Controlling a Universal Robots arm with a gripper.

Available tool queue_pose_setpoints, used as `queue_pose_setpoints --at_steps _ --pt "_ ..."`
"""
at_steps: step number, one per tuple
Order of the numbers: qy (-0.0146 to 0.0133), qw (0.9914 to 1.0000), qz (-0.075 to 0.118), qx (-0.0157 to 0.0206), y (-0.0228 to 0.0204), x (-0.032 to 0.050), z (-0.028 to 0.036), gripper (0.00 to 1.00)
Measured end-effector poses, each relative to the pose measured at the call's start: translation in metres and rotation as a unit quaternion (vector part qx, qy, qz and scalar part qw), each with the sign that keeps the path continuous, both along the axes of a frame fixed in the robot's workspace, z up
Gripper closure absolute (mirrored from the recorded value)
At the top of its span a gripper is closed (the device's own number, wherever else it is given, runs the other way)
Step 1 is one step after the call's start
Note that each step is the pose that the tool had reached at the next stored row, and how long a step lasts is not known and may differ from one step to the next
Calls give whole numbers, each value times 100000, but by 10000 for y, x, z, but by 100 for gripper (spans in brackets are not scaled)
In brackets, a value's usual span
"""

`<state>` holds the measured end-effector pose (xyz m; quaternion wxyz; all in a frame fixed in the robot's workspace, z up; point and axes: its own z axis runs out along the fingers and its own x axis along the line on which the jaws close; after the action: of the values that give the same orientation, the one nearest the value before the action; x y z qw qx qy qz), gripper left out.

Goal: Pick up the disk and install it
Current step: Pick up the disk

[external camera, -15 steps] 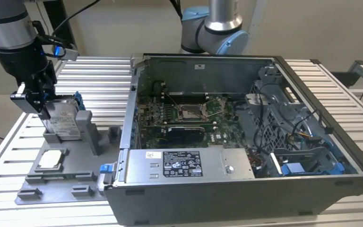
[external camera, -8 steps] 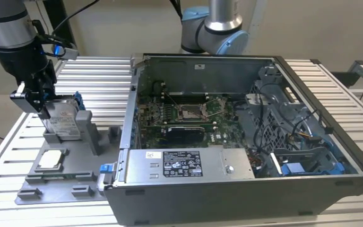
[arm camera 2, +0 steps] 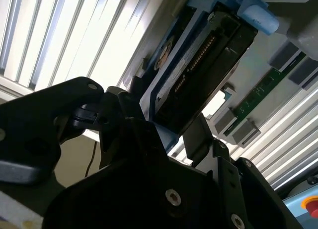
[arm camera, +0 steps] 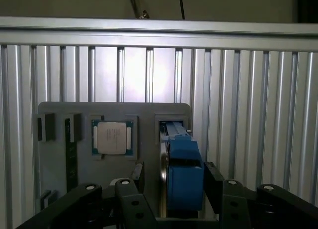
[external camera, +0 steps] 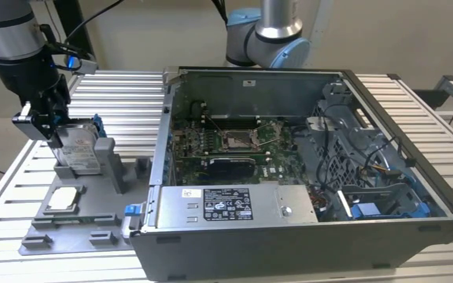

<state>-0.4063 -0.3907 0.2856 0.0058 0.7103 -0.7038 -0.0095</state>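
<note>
My jaws stand open astride the disk (arm camera: 184, 164), one at each face, as it stands on edge in the grey tray (arm camera: 144, 114) on the bench (arm camera: 248, 114).

Bright blue frame on the silver-grey disk (external camera: 75, 147) inside the black gripper (arm camera: 175, 177), silver chip (arm camera: 113, 137) edged green just beside it on a plain grey tray (arm camera: 149, 114), pale ribbed silver table (arm camera: 248, 114) beneath

Arm (external camera: 10, 35) vertical at the exterior view's left, wrist straight down, gripper (external camera: 56, 137) lowest.
</note>
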Motion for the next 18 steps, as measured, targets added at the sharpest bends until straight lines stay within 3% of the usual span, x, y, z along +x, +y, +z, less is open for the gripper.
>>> queue_pose_setpoints --at_steps 1,18 --pt "2 100000 1 -1 0 0 1 100" --pt "19 100000 7 118 -5 0 18 100"
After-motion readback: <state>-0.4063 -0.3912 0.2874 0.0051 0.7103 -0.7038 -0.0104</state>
